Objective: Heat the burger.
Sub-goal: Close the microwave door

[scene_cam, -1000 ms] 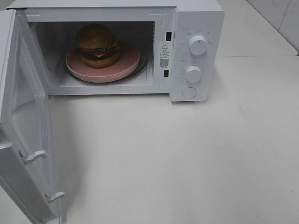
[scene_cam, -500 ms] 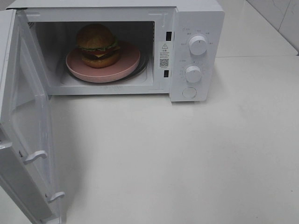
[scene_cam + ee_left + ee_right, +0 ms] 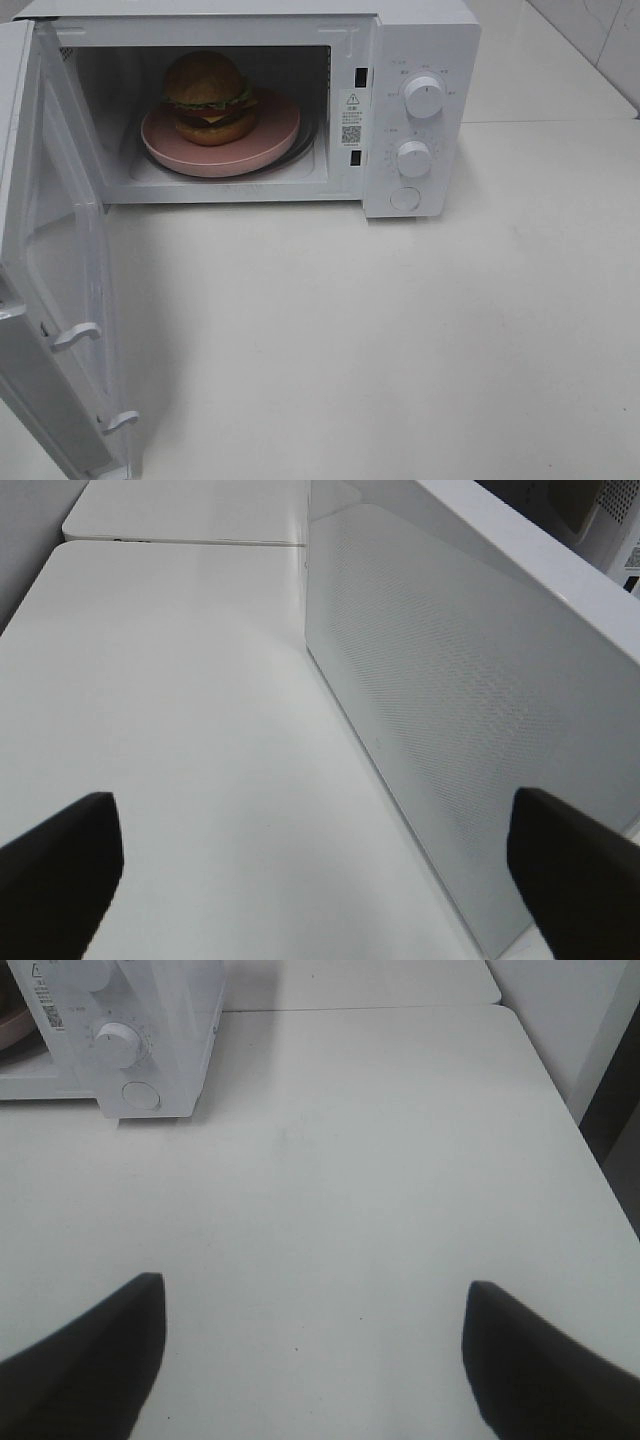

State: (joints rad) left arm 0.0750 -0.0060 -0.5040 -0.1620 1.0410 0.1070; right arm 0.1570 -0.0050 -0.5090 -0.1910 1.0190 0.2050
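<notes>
White table (image 3: 400,330), burger (image 3: 208,95) inside microwave (image 3: 425,40) visible only from high view

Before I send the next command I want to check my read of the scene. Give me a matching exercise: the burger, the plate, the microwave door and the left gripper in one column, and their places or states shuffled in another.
Column 1
1. burger
2. pink plate
3. microwave door
4. left gripper

Column 2
A. swung wide open
B. jaws apart, holding nothing
C. resting on top of the plate
D. lying flat beneath the burger

Pairs: 1-C, 2-D, 3-A, 4-B
</notes>
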